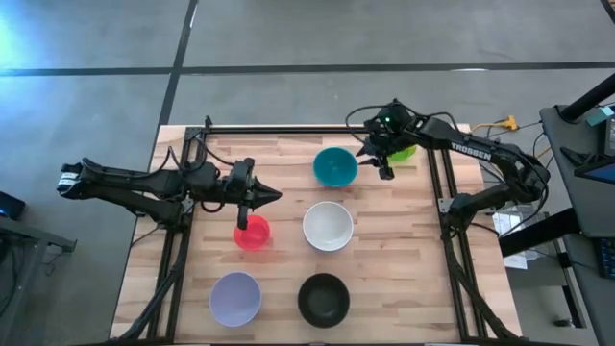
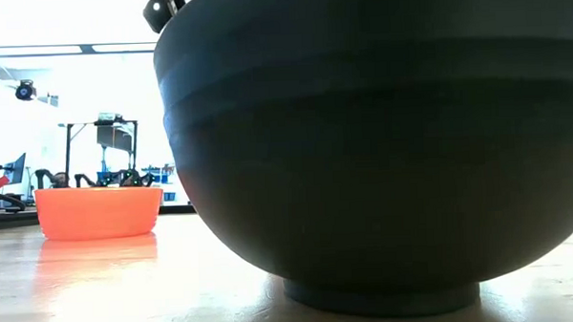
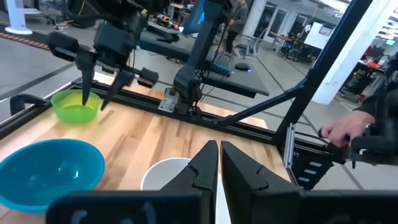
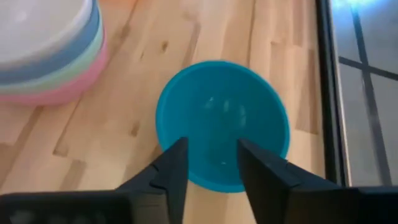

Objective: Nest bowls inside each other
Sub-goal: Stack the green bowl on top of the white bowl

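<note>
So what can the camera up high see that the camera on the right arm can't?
Only the high view shows the round red plastic bowl, the lavender plastic bowl, the black plastic bowl, the small lime green plastic bowl, and the shut left tool above the red one. Only the right wrist view shows pink, mint and blue rims stacked under the round white plastic bowl. Both show the round teal plastic bowl, that white bowl, the open right tool and the wooden table.
</note>
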You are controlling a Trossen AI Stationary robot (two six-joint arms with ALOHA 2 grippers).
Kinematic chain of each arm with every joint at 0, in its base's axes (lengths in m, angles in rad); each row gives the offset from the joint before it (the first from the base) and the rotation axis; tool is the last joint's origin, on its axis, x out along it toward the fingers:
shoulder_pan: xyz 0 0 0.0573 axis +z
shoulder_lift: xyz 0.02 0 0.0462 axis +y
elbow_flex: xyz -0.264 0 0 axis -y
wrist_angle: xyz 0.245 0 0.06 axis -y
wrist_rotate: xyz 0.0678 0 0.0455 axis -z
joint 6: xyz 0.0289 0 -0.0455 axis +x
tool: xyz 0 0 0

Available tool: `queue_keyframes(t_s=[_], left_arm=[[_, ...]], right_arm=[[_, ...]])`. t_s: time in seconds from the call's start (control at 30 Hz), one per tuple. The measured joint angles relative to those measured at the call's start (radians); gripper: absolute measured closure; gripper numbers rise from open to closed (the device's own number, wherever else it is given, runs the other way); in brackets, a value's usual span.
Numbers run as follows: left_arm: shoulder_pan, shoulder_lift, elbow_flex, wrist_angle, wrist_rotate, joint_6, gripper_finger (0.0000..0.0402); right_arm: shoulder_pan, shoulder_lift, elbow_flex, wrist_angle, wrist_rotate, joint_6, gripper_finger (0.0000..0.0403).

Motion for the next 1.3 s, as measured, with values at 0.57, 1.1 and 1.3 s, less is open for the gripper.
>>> queue_keyframes(t_s=[0.57, 1.1, 1.3], left_arm=[[0.000, 0.000, 0.001, 0.003, -0.005, -0.003, 0.0398], [0.000, -0.002, 0.006, 0.015, -0.006, -0.066, 0.0398], [0.000, -0.001, 0.006, 0.013, -0.007, -0.106, 0.0398]], right_arm=[[0.134, 0.091, -0.125, 0.169, 0.108, -0.070, 0.0213], [0.199, 0.401, 0.040, 0.146, 0.400, 0.040, 0.0282], [0.201, 0.389, 0.122, 0.086, 0.344, 0.051, 0.0384]])
